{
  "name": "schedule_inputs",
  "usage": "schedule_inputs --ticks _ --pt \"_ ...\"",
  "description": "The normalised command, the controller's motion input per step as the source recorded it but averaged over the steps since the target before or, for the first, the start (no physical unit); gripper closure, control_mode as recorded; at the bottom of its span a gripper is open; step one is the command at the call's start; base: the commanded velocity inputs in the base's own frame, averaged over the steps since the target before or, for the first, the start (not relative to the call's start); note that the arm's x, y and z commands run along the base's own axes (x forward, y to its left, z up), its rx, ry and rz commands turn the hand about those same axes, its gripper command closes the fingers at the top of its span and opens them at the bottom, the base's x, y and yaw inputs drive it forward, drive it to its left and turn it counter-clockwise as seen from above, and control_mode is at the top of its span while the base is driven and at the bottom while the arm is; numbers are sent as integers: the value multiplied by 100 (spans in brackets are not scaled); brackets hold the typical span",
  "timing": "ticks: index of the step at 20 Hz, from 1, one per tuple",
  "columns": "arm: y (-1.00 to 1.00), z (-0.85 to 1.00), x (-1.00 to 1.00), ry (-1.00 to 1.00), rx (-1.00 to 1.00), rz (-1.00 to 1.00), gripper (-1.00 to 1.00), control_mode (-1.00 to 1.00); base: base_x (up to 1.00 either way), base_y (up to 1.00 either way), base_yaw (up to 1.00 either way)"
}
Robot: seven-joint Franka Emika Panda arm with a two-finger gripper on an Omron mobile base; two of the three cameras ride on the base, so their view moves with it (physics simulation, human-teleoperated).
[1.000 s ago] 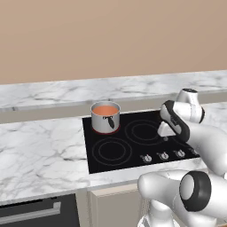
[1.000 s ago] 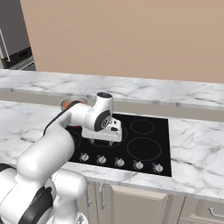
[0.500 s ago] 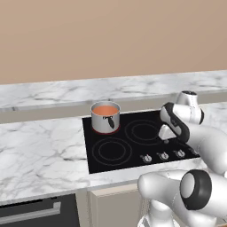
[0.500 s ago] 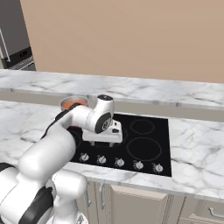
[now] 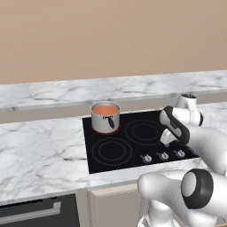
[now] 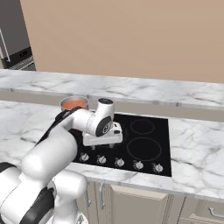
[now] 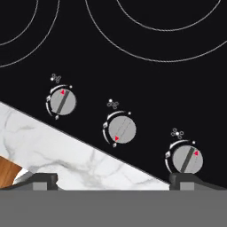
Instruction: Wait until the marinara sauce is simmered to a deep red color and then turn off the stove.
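Saucepan (image 5: 105, 119) of steel stands on the rear left burner of the black cooktop (image 5: 128, 153), holding orange-red sauce (image 5: 105, 109) that shows as a smooth round disc a little below the rim; from the right base view the same sauce (image 6: 73, 104) lies just behind the arm's elbow. Marble counter (image 5: 40, 150) surrounds the cooktop on all sides, with a raised ledge and a tan wall behind it. White arm bends over the front of the cooktop, and its gripper (image 6: 101, 139) hangs above the row of silver knobs (image 6: 119, 162) along the front edge, apart from them. Seen from the hand, three knobs appear: a left knob (image 7: 62, 102), a middle knob (image 7: 121, 130) and a right knob (image 7: 187, 159), each with a small red mark, the middle one's mark pointing the opposite way from the other two. Two dark fingertips (image 7: 181, 180) rise at the lower edge, one at each side and spread wide, released, with nothing between them. Thin grey burner rings (image 7: 153, 26) curve across the glass beyond the knobs.
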Motion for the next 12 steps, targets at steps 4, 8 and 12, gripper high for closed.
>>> schedule_inputs --ticks 4,8,12 --pt "0 -11 0 -9 0 12 -100 -100 0 0 0" --pt "0 -21 0 -8 0 8 -100 -100 0 0 0" --pt "0 -31 8 -6 0 4 -100 -100 0 0 0"
